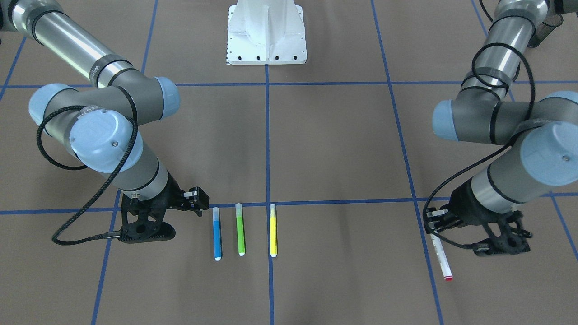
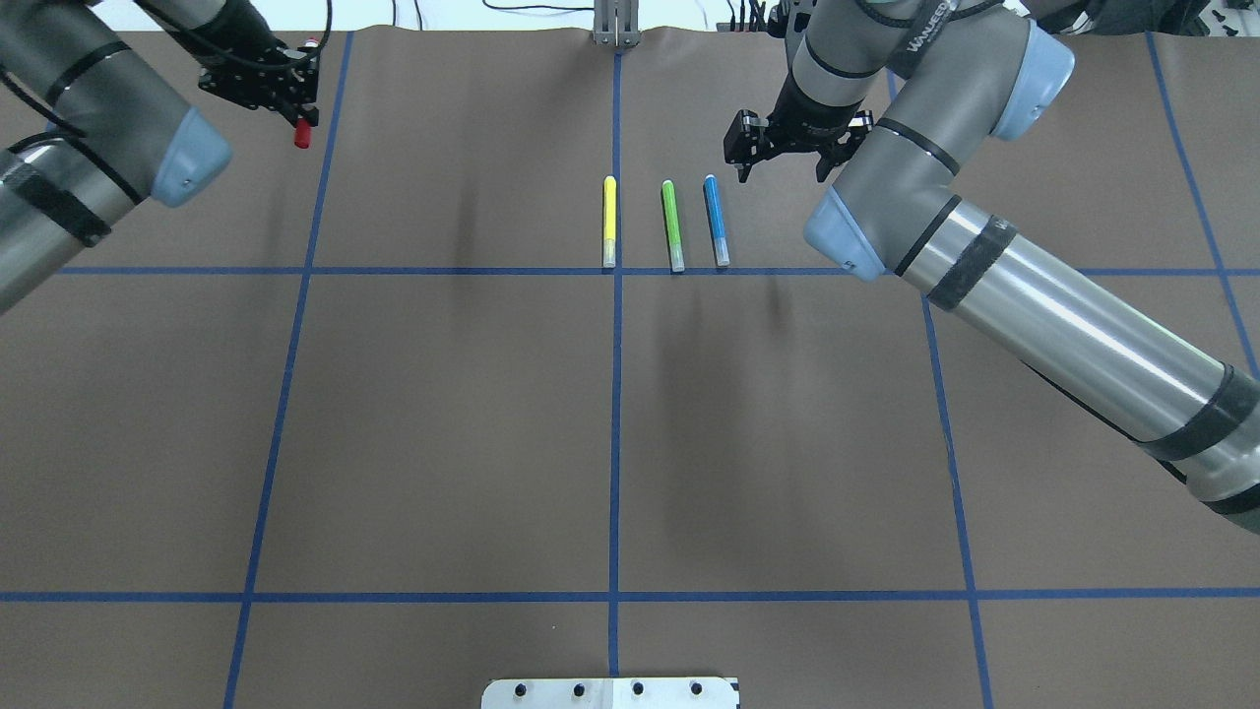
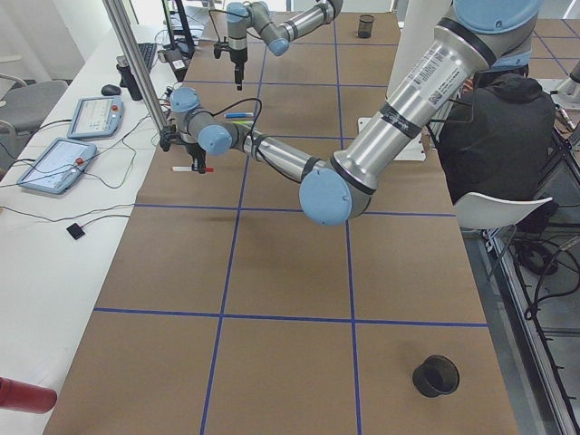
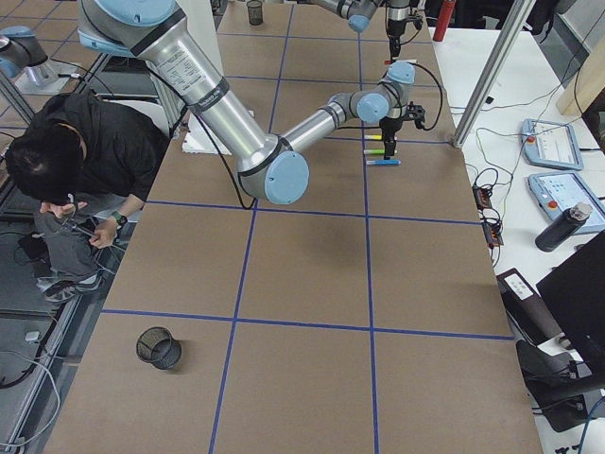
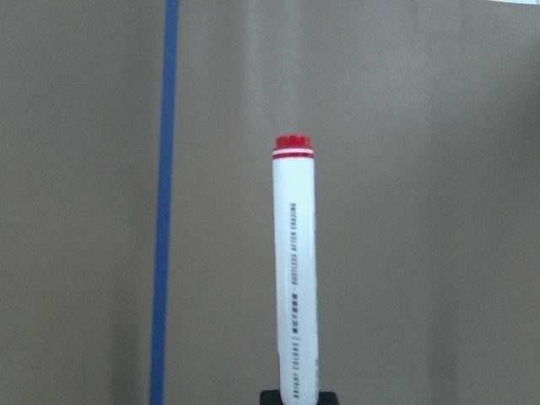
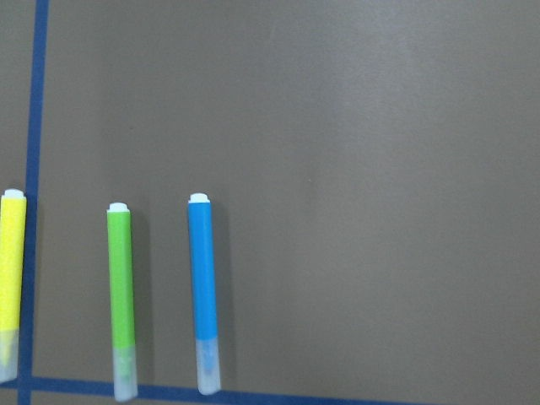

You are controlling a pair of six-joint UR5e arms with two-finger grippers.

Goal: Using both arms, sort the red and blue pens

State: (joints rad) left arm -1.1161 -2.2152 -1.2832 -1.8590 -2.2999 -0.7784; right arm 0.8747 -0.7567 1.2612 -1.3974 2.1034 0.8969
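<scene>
Exterior front-facing: red pen [image 1: 441, 257] clamped in left tool [image 1: 434, 227], end protruding.

The table [image 1: 343, 144] is covered in brown paper crossed by blue tape lines [image 1: 267, 149]. In the front-facing view, three markers lie parallel at lower centre, just below a horizontal line: the blue pen [image 1: 217, 234], then the green marker [image 1: 240, 229], then the yellow marker [image 1: 272, 230] on the vertical centre line. A white base plate [image 1: 266, 34] sits at top centre. In the right side view, a black mesh cup [image 4: 158, 347] stands at lower left.
</scene>
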